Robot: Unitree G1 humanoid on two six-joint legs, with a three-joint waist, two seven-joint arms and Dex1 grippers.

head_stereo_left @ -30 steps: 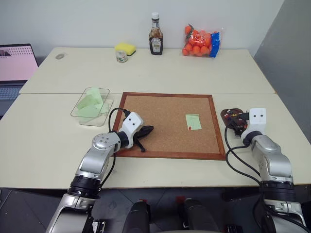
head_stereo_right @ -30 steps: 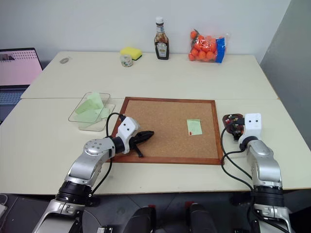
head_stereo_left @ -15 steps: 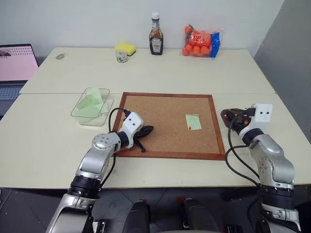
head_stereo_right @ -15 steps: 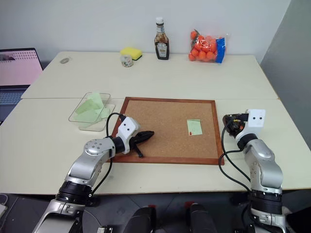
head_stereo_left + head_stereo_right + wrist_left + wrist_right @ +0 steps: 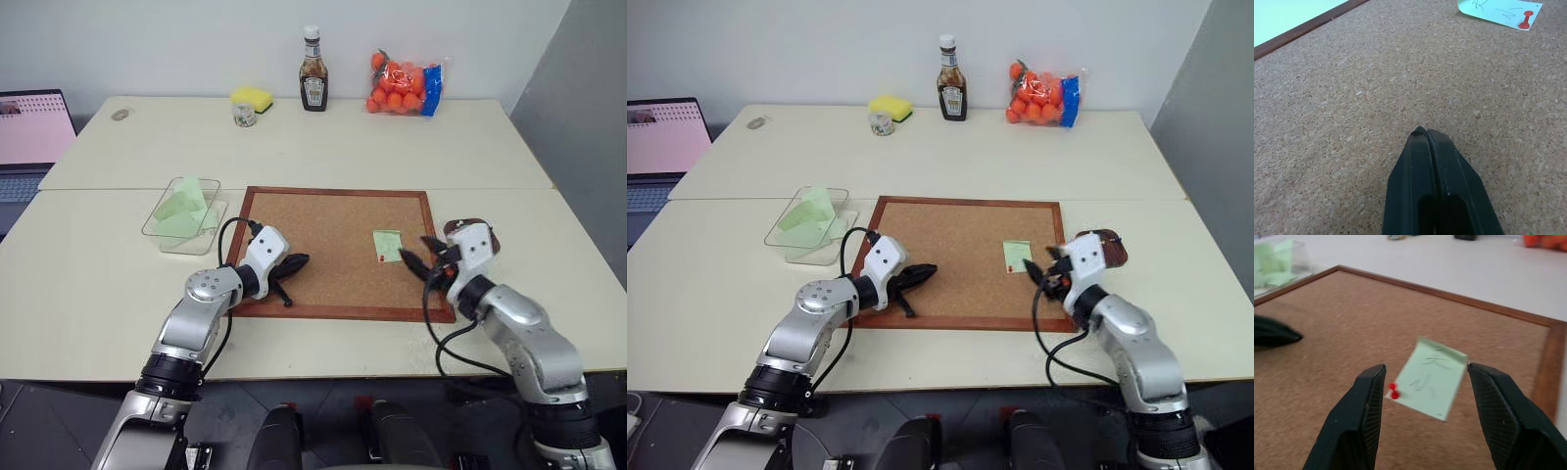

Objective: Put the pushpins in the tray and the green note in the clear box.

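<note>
- Since a second ago, we see the right gripper point(image 5: 1422, 418) swing from the tray point(image 5: 1113, 247) to the green note point(image 5: 1430, 377), fingers spread, empty.
- We see the left gripper point(image 5: 1426, 134) closed, empty, over the corkboard point(image 5: 323, 235).

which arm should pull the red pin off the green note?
Right. The right gripper has its jaws open, framing the green note and red pin. The left gripper is shut, across the corkboard.

Rough cork board point(image 5: 333, 250), glossy wood frame; paper green note point(image 5: 389, 245).
</note>
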